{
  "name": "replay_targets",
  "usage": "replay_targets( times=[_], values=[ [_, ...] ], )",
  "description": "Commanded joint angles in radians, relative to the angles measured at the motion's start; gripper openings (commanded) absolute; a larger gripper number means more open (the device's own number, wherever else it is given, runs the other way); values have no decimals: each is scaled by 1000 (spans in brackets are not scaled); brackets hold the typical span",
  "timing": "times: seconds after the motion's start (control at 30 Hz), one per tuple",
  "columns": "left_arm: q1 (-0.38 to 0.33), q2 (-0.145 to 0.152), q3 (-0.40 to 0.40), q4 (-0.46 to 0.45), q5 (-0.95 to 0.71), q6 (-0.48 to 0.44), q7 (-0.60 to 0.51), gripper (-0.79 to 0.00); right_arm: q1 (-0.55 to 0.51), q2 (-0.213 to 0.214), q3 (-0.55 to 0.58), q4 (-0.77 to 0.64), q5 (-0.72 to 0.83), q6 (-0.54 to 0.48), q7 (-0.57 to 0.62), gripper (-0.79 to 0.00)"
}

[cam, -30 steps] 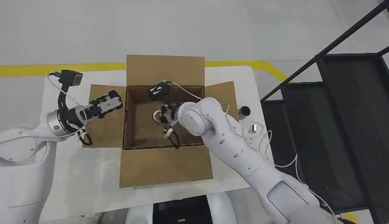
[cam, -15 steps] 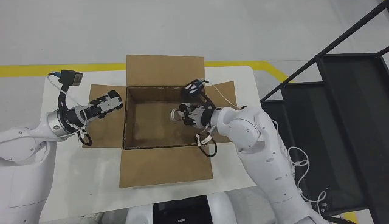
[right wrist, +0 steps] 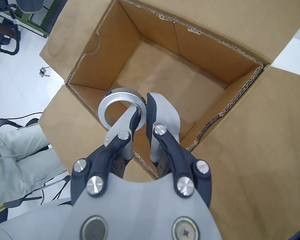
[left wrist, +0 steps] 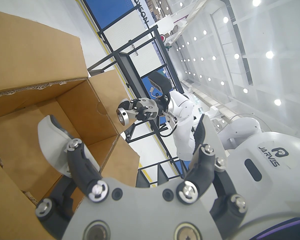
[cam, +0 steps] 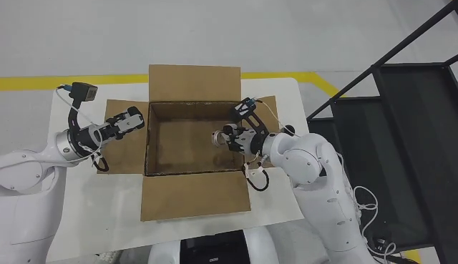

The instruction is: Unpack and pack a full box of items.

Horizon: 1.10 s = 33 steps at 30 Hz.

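Observation:
An open cardboard box (cam: 147, 149) stands on the white table (cam: 79, 207) with its four flaps folded out; its floor (right wrist: 165, 71) is bare. My right gripper (cam: 226, 138) hangs above the box's right side, shut on a silver metal ring (cam: 217, 138). In the right wrist view the ring (right wrist: 107, 108) is pinched at its rim, one finger inside it and one outside, by the gripper (right wrist: 142, 106). My left gripper (cam: 136, 119) is open over the left flap, nothing between its fingers. The left wrist view shows its own gripper (left wrist: 125, 123) and the ring (left wrist: 122, 116) beyond.
Two small parts, a dark cylinder (cam: 289, 131) and a pale piece (cam: 295, 150), lie on the table right of the box. A black metal staircase (cam: 401, 135) stands just past the table's right edge. The box's front flap (cam: 193, 196) covers the near table.
My right gripper has risen from the box's middle and moved towards its right wall, carrying the ring. The left arm has kept still.

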Motion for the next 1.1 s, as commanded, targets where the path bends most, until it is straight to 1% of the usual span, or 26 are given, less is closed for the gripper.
replay_targets(
  times=[0.0,0.63,0.7,0.73,0.8,0.97,1.07],
  values=[
    [0,0,0,0,0,0,0,0,0,0,0,0,0,0,0,-785],
    [0,0,0,0,0,0,0,0,-3,0,-1,2,1,1,-4,-785],
    [0,0,0,0,0,0,0,0,-25,5,7,-29,-1,-11,-5,-785],
    [0,0,0,0,0,0,0,0,-42,10,25,-60,0,-19,7,-785],
    [0,0,0,0,0,0,0,0,-92,19,89,-134,56,-25,21,-785],
    [0,0,0,0,0,0,0,0,-269,44,305,-349,195,-76,92,-785],
    [0,0,0,0,0,0,0,0,-363,55,468,-356,288,-144,72,-785]
  ],
)
